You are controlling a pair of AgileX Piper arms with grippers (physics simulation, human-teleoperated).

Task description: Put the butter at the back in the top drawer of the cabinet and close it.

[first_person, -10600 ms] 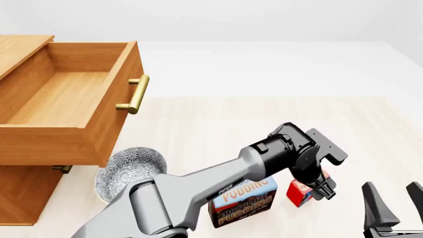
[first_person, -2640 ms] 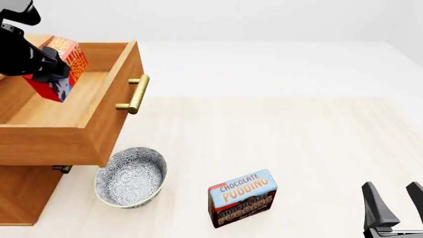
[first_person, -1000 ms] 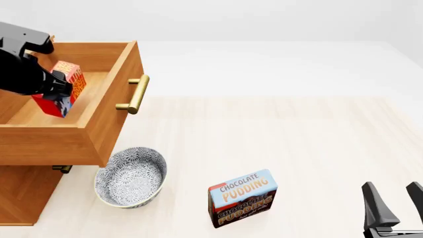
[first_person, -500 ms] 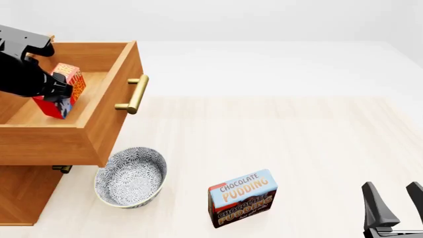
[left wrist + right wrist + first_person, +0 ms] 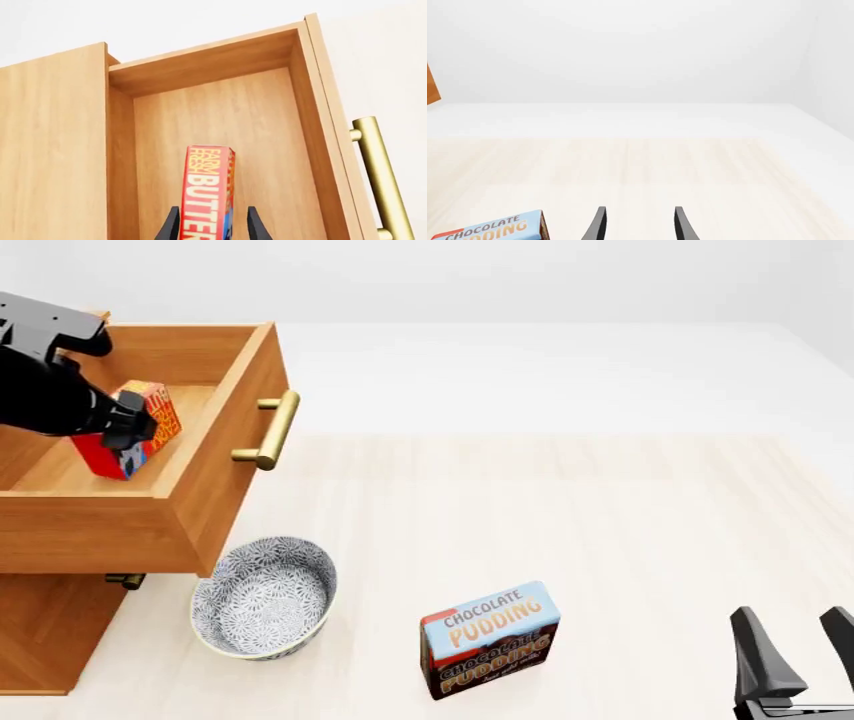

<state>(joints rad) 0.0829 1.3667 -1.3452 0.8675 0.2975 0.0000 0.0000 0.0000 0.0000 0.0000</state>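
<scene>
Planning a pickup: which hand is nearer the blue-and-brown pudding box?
Right. The right hand sits beside the pudding box; the left hand is inside the open wooden drawer.

You have a pale wooden table (image 5: 561, 510) under everything — light planks running to a white back edge. Three things stand directly on it. The cabinet (image 5: 54, 640) sits at the far left, its base on the tabletop. Just beside its foot lies a patterned bowl (image 5: 263, 598), upright and open. To the right of the bowl, near but apart from it, stands the chocolate pudding box (image 5: 490, 638) — upright, label facing you; its corner shows in the right wrist view too.
</scene>
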